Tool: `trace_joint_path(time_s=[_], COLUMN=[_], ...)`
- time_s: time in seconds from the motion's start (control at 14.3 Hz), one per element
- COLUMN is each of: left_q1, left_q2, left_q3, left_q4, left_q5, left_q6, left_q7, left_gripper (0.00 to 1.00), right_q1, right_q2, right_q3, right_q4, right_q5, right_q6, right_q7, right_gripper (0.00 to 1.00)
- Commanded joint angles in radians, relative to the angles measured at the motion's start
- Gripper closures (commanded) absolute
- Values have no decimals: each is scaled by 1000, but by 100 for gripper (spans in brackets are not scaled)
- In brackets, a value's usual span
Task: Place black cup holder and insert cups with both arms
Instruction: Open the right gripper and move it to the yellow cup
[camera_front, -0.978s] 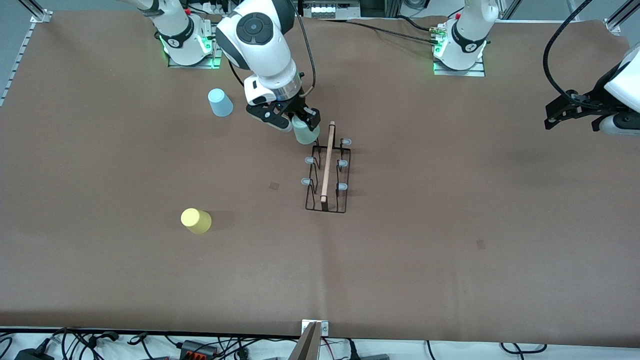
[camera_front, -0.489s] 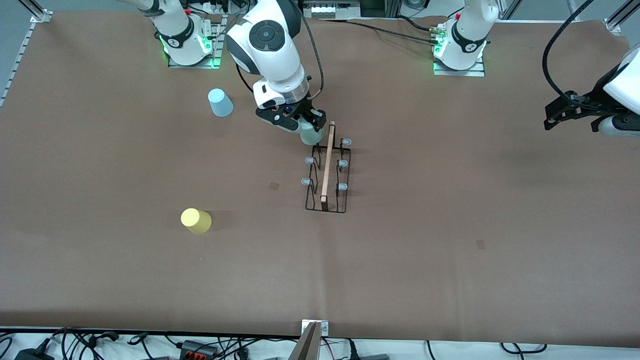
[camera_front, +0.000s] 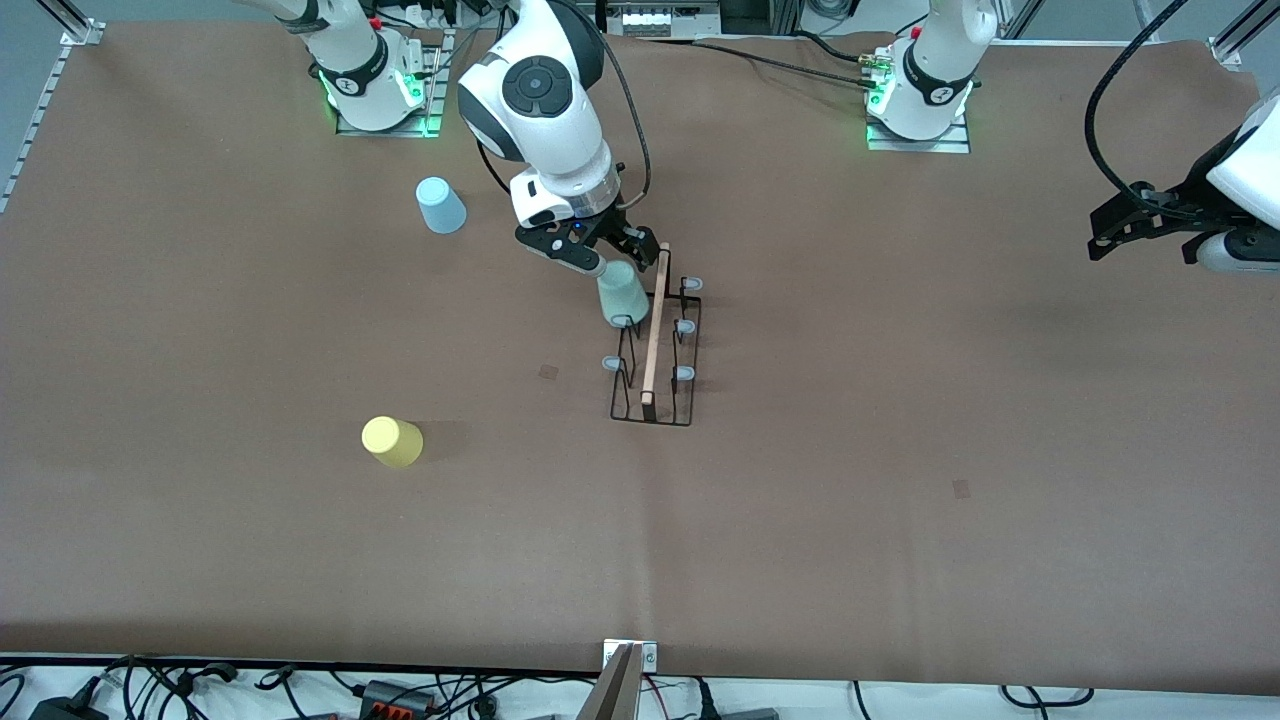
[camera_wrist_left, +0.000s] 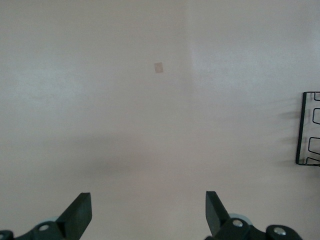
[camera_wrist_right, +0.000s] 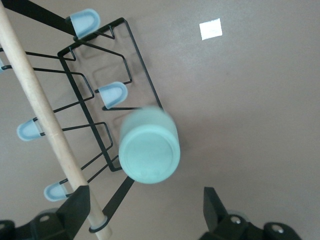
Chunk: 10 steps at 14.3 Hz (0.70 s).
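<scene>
Hanging over the rack's end farthest from the front camera, the right gripper has its fingers apart, and the green cup sits just below them, inverted on a peg on the side toward the right arm's end of the table. In the right wrist view the cup shows its closed bottom between the spread fingers, touching neither, slightly blurred. It may not be fully seated: if it only perches on the peg tip, it could tip off, or a finger lifting away could clip it or the wooden handle just beside it.

The blue cup stands farther from the camera than the rack, toward the right arm's end; the yellow cup lies nearer the camera, same end. The left gripper waits, fingers apart, over the table well apart from the rack.
</scene>
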Motion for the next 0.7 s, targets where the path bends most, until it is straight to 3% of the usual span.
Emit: trace_joint_path(time_s=[0.0, 0.14, 0.35, 0.63], left_q1=[-1, -1, -1, -1], left_q2=[13, 13, 13, 13], left_q3=[5, 5, 5, 5], left_q4=[31, 31, 31, 31], left_q5=[-19, -19, -19, -19], left_q6=[-22, -22, -22, -22], left_q7=[14, 14, 14, 15], left_gripper=[0, 0, 0, 0], right_q1=[-7, -39, -154, -260], right_q2=[-11, -50, -117, -100], right_q3=[-7, -30, -77, -218], right_q4=[27, 27, 20, 6], right_q5=[-19, -21, -21, -44], right_q6=[-26, -110, -312, -320], right_q7=[-7, -106, -451, -870], right_gripper=[0, 0, 0, 0])
